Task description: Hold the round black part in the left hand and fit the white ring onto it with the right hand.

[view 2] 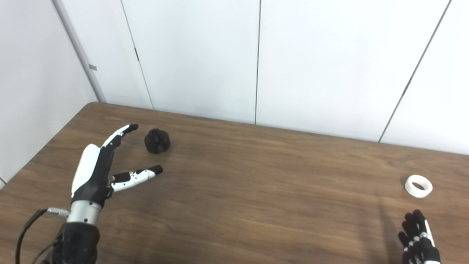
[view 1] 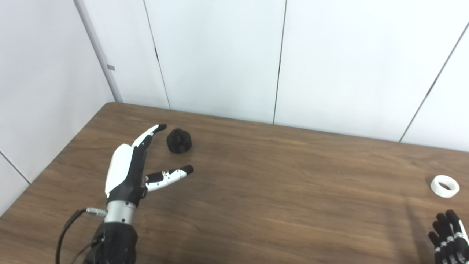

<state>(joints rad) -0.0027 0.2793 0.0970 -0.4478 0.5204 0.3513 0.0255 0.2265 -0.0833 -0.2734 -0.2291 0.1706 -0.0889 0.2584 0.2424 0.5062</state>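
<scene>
Left eye view: the left hand (view 1: 126,172), white-backed w/ black fingertips, is reaching over the brown wood-grain table (view 1: 278,190) toward the round black plastic part (view 1: 179,140). Fingers and thumb are spreading wide, holding nothing; the part is sitting upright on the wood just beyond the fingertips, not touching them. Judging by this, the step in hand is the approach to the first grasp. The next move probably calls for carrying the hand a bit further fwd so the part sits between fingers and thumb, then closing. The small white ring (view 1: 445,186) is lying flat near the table's right edge, well apart from the black part. The right hand (view 1: 450,234) is only partly showing at the bottom right corner, near the ring but not on it.

Right eye view: same layout, shifted left. The right hand (view 2: 417,236) is showing its fingers pointing up and slightly apart, nothing in them, waiting below the ring (view 2: 418,186).

Room: plain white wall panels (view 2: 311,62) w/ dark seams are standing behind the table, meeting in a corner at left.
</scene>
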